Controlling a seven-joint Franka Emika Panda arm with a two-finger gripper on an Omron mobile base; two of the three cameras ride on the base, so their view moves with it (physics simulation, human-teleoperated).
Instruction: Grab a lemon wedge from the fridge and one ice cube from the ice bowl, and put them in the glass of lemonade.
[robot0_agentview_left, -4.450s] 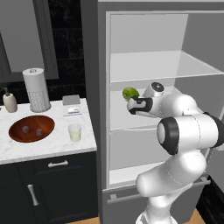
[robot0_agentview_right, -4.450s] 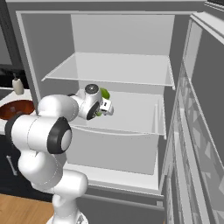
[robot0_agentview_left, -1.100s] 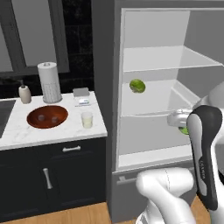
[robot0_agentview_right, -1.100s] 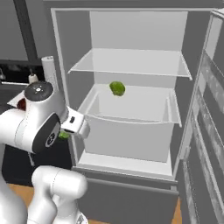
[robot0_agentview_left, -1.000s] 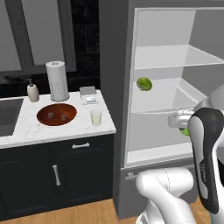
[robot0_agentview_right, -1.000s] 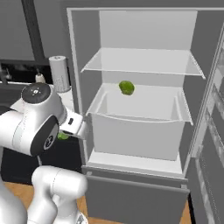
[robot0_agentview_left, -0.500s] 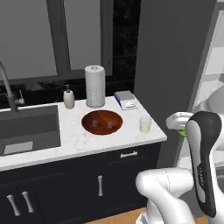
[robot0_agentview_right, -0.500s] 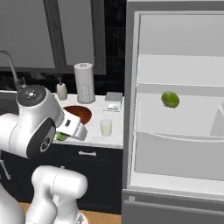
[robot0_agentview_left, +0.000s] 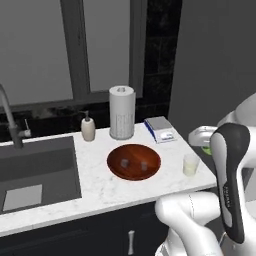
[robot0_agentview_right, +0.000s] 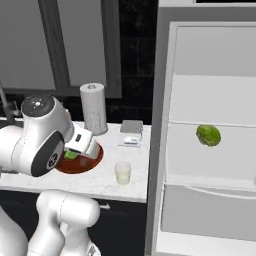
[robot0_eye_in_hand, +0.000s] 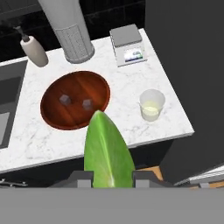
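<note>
On the right of the right base view stands the fridge (robot0_agentview_right: 210, 150), its door open on a white inside with shelves and a drawer; a green fruit (robot0_agentview_right: 208, 135) lies on the middle shelf. Left of the fridge runs the counter (robot0_agentview_left: 95, 190), white marble over dark cabinets, with a sink (robot0_agentview_left: 35, 172) sunk into its left end and a tap (robot0_agentview_left: 10, 117) behind that. Short of the counter's near edge hangs the white arm (robot0_agentview_right: 42, 137), bent, with the gripper (robot0_eye_in_hand: 109, 177) pointing down at the worktop.

Near the middle of the counter sits the bowl (robot0_agentview_left: 134, 161), wide, shallow and reddish-brown, with two small ice cubes (robot0_eye_in_hand: 65, 99) lying apart on its bottom. Behind the bowl stands a tall white cylinder (robot0_agentview_left: 122, 112), upright. Right of that lies a small flat scale (robot0_eye_in_hand: 127, 44) with a screen. Left of the cylinder stands a cream soap bottle (robot0_agentview_left: 88, 127). Right of the bowl, near the counter's front corner and just apart from the bowl's rim, stands the glass (robot0_eye_in_hand: 152, 105), upright, with pale yellow-green liquid low in it.

The lemon wedge (robot0_eye_in_hand: 107, 151) is pinched between the two fingertips (robot0_eye_in_hand: 79, 178), its pointed end sticking out past them, short of the counter's front edge.
</note>
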